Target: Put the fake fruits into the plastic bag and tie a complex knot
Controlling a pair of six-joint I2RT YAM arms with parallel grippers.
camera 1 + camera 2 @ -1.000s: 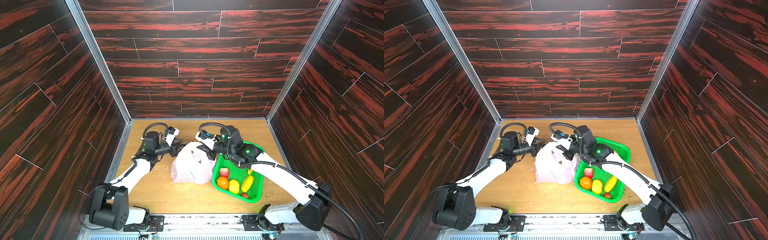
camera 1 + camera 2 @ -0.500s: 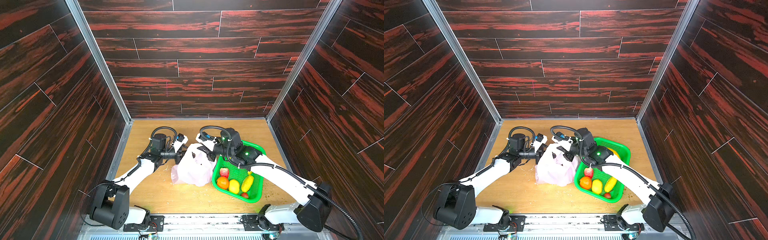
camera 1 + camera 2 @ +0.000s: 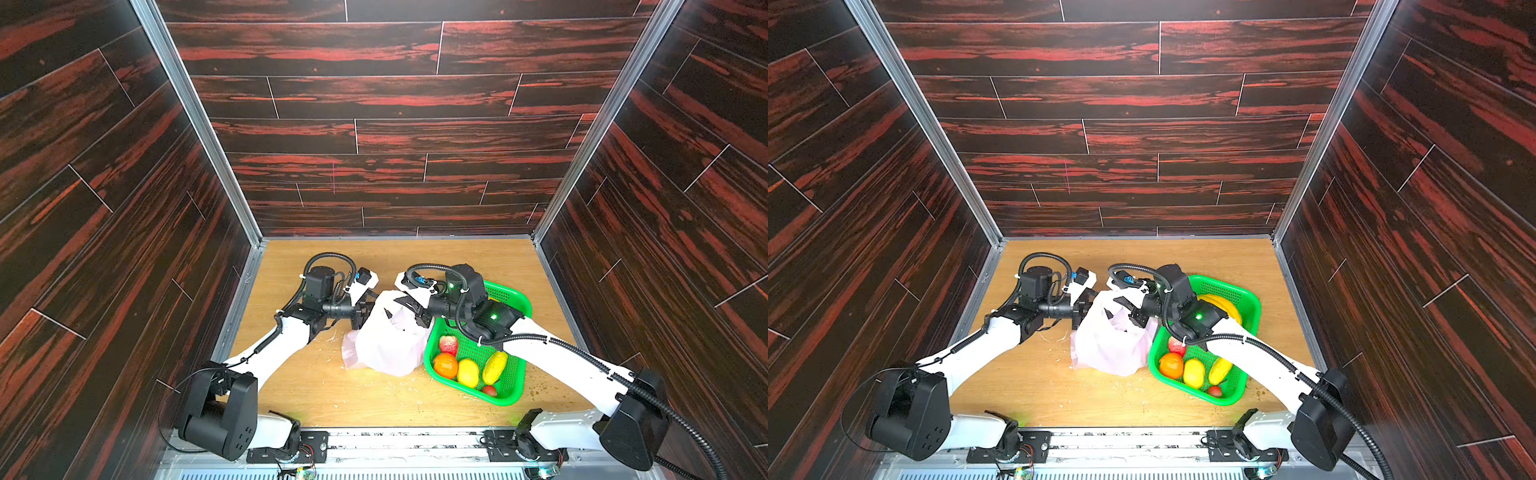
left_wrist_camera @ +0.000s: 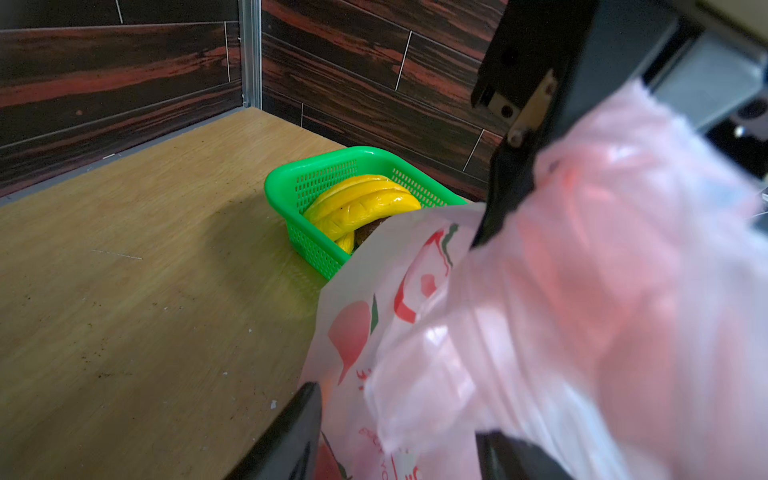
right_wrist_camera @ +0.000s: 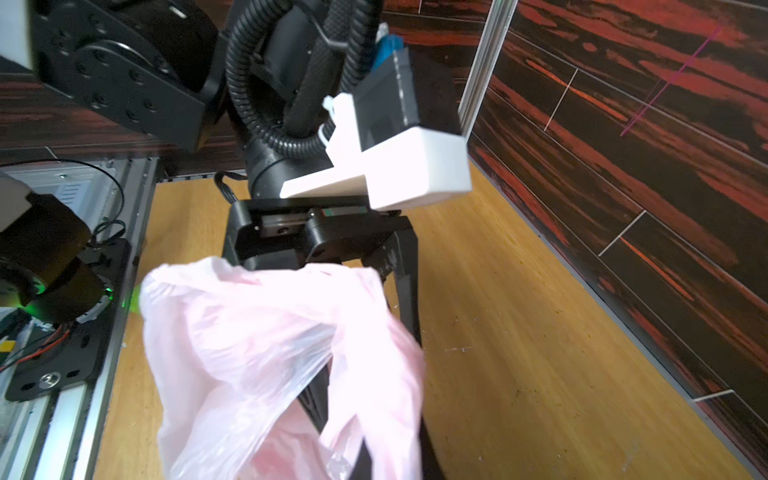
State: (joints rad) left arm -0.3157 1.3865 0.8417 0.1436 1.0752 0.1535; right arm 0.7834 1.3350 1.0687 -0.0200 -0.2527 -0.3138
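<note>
The plastic bag (image 3: 386, 340) stands in the middle of the table, pale pink with red prints (image 4: 353, 328). My right gripper (image 3: 416, 309) is shut on its upper right rim, and the film drapes over the fingers (image 5: 320, 399). My left gripper (image 3: 365, 311) is open at the bag's left side, with film bulging between its spread fingers (image 4: 299, 419). Fake fruits lie in the green basket (image 3: 515, 299): a red one (image 3: 449, 344), an orange (image 3: 445, 365), a lemon (image 3: 468, 372), a banana bunch (image 4: 361, 208). No knot is in view.
The basket touches the bag's right side, under my right forearm (image 3: 552, 353). Dark wooden walls close in the table on three sides. Crumbs dot the wood near the bag (image 3: 328, 338). A metal rail (image 3: 374, 436) runs along the front edge.
My left gripper has moved right, from beside the bag to its left rim, and now has film between its jaws. The right gripper has kept its hold and place.
</note>
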